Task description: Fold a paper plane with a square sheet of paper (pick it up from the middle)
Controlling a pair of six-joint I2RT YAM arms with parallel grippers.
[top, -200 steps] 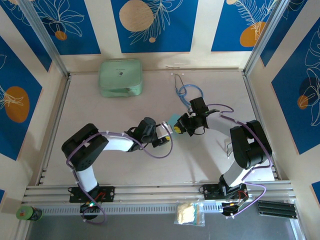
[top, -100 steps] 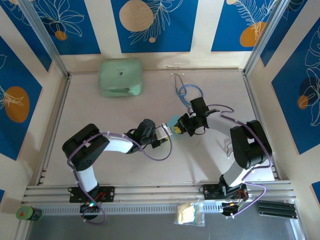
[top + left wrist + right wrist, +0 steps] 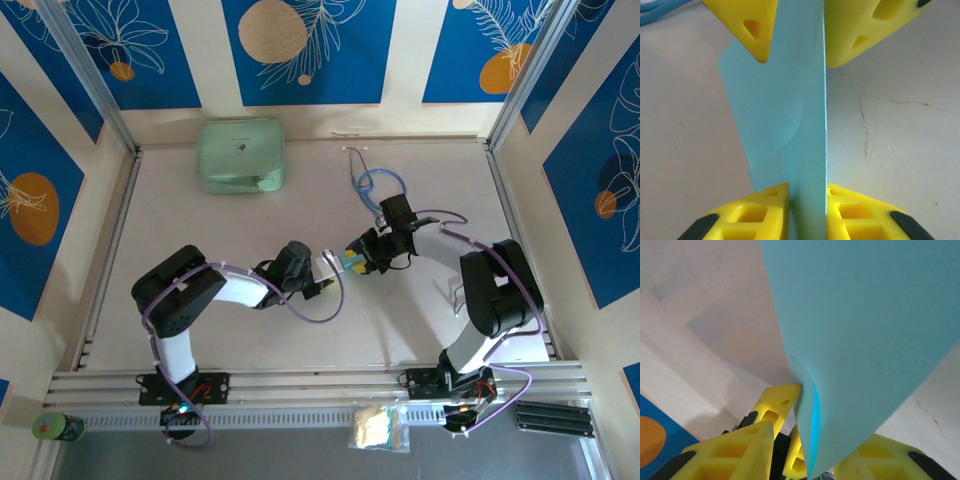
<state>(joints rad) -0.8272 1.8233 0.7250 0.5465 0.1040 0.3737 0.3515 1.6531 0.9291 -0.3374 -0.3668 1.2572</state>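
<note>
The light-blue sheet of paper (image 3: pixel 347 258), folded into layers, hangs above the middle of the table between both grippers. My left gripper (image 3: pixel 326 263) comes from the left. In the left wrist view its gripper (image 3: pixel 807 212) is shut on the paper (image 3: pixel 790 100), with a yellow pad pressing each side of the upright fold. My right gripper (image 3: pixel 360 257) meets it from the right. In the right wrist view that gripper (image 3: pixel 815 442) stands open: its left finger (image 3: pixel 740 450) is clear of the paper (image 3: pixel 865 315), which drapes over the other finger.
A mint-green case (image 3: pixel 240 155) sits at the back left. A blue-tubed stethoscope (image 3: pixel 372 185) lies just behind the right gripper, and its tube (image 3: pixel 660 10) shows in the left wrist view. The table (image 3: pixel 420 320) has free room in front.
The left gripper has crept right and closed its jaws on the paper. The right gripper, shut on the paper before, has opened its jaws. The paper has barely moved.
</note>
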